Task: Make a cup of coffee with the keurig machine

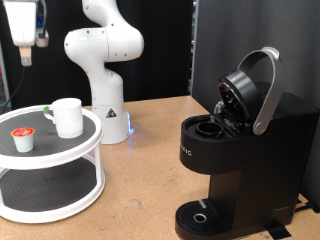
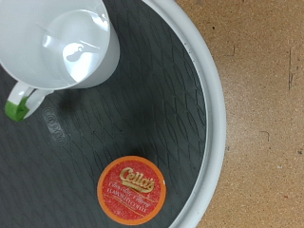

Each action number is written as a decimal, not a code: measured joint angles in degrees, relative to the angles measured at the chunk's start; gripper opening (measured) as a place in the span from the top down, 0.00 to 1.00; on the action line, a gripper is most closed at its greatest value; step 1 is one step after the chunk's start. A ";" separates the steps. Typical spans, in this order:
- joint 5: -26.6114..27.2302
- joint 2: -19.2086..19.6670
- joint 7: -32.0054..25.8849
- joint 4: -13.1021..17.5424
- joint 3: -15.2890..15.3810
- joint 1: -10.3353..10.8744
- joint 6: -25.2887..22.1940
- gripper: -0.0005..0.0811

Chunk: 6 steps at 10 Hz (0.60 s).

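White cup [image 2: 62, 43] cropped, claw [image 1: 25, 50] partly out of frame

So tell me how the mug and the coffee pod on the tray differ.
The cup is the taller and wider of the two, while the pod is short and small. The cup is open at the top and looks empty in the wrist view; the pod is sealed with a red-orange printed lid. The cup has a side handle with a green mark; the pod has none. Both are white-sided and stand upright on the tray.
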 joint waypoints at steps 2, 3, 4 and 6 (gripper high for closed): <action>-1.13 0.32 0.27 -2.56 -0.20 -0.45 3.19 0.01; -1.82 0.47 0.27 -3.71 -0.48 -0.69 4.56 0.01; -2.67 0.58 0.27 -4.97 -0.81 -1.04 6.14 0.01; -4.35 1.05 0.40 -7.48 -1.85 -1.82 10.06 0.01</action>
